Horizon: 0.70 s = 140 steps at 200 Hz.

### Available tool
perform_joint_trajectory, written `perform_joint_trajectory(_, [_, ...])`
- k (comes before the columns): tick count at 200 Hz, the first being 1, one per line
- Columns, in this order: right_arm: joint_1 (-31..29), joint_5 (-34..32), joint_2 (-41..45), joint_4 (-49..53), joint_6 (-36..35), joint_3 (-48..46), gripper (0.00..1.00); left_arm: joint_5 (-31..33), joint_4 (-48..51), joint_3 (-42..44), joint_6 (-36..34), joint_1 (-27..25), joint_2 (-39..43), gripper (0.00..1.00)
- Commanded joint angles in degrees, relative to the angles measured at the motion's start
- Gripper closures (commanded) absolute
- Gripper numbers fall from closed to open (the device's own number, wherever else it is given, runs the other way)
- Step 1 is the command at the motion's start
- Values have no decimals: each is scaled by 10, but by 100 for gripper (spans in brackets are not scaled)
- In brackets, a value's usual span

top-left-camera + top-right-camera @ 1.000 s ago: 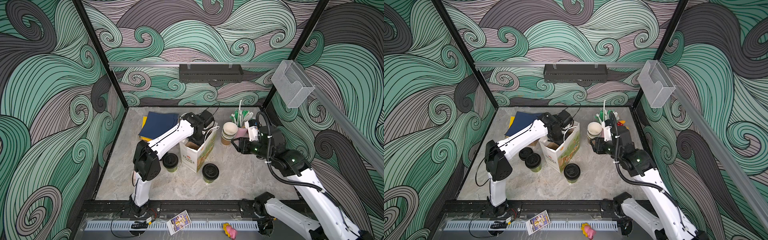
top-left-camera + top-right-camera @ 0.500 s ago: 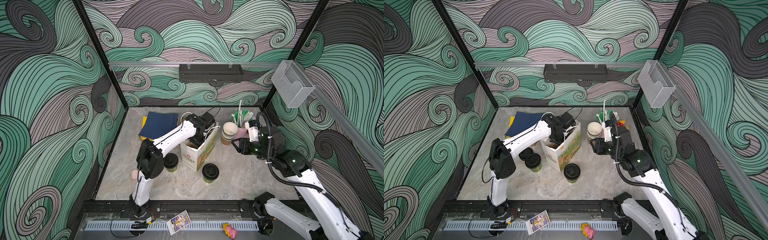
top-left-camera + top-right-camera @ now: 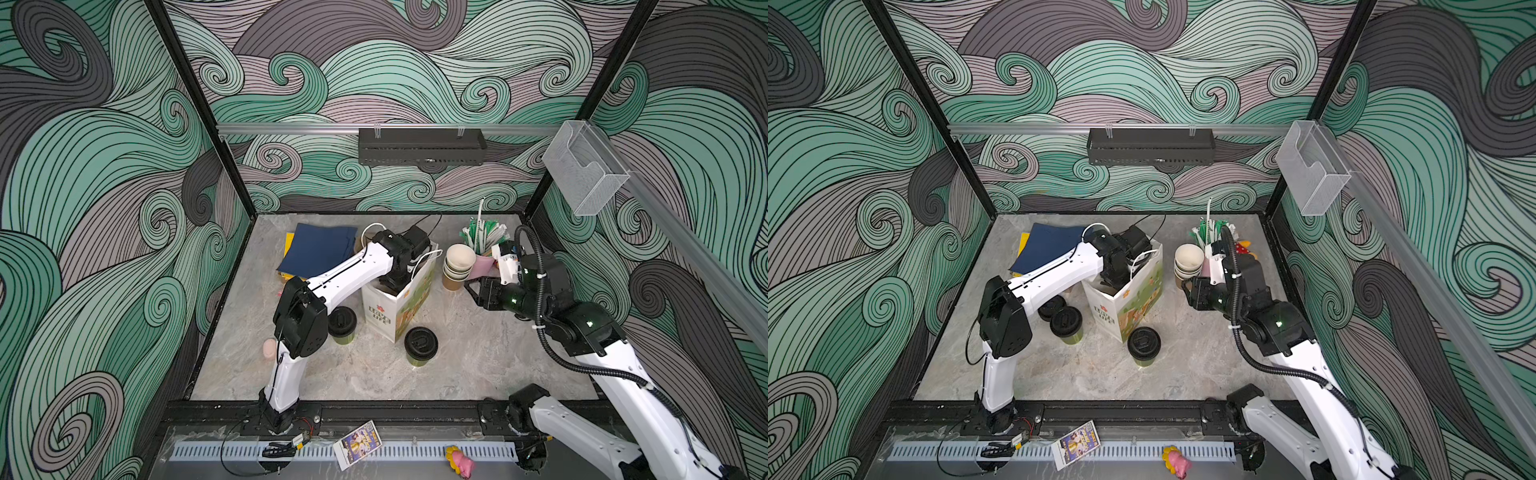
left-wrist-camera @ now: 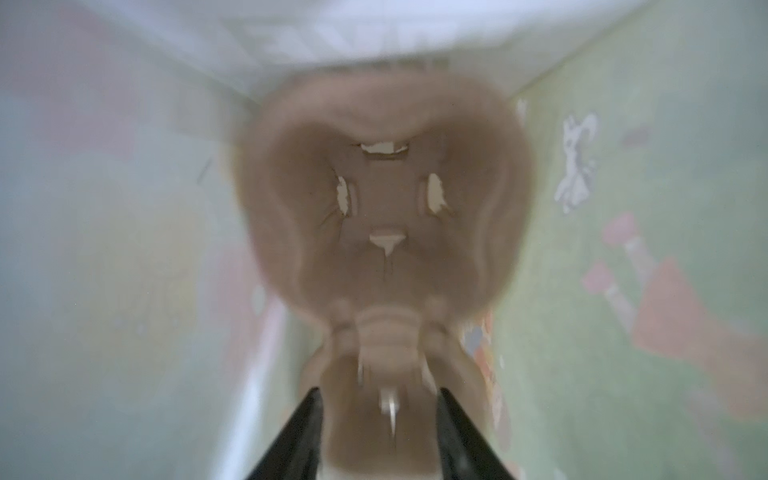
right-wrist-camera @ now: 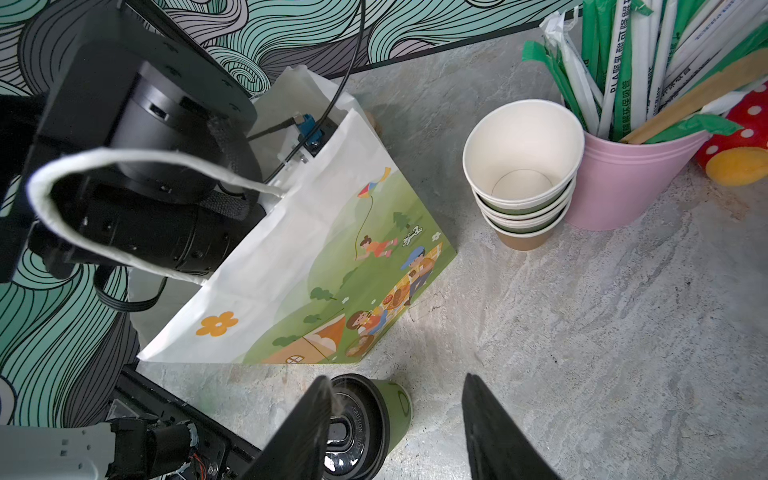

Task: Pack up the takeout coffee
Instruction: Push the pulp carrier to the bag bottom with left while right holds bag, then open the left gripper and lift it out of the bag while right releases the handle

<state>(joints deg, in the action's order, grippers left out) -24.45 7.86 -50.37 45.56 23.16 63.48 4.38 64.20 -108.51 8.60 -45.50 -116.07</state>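
Left hand (image 4: 378, 390) spread inside the paper bag (image 3: 388, 316) above the pulp carrier (image 4: 382, 208), probably seated to steady cups; right hand (image 5: 398, 377) spread, empty; both lidded coffee cups (image 3: 420, 345) (image 3: 341, 324) sit on the counter (image 3: 478, 365) beside the bag.

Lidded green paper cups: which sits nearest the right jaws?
The black-lidded green cup in front of the white printed paper bag; the other lidded cup stands left of the bag in both top views.
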Motion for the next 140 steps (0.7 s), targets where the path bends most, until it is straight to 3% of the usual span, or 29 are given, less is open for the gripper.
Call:
perform_joint_trajectory(1, [3,-6,7,8,7,0,48,11,-3,-9,0,3,14,41])
perform_joint_trajectory(28, [4,-6,5,10,7,-1,48,15,-5,-14,1,4,35,32])
perform_joint_trajectory(140, [4,-5,3,13,10,5,47,-41,-86,-13,-18,-2,176,17])
